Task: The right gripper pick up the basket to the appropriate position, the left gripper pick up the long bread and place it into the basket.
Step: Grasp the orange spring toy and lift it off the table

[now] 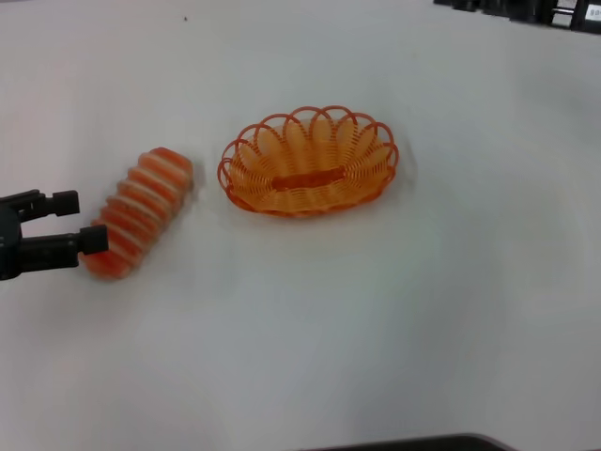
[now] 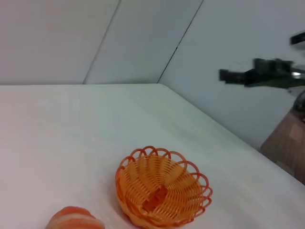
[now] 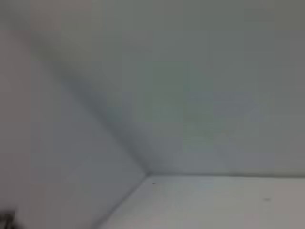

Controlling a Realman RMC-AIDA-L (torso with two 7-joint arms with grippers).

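Note:
The long bread (image 1: 141, 211), orange-red with cream stripes, lies on the white table left of the basket; its end shows in the left wrist view (image 2: 75, 218). The empty orange openwork basket (image 1: 310, 164) stands near the table's middle and also shows in the left wrist view (image 2: 162, 191). My left gripper (image 1: 86, 220) is open at the left edge, right beside the bread's near end, with one fingertip (image 1: 92, 240) above it. My right gripper (image 1: 563, 11) is a dark shape with a white label at the far top right, well away from the basket.
The white table (image 1: 376, 329) runs to pale walls behind. In the left wrist view a dark arm part (image 2: 267, 75) hangs high to the right of the basket. A dark edge (image 1: 423, 443) shows at the bottom of the head view.

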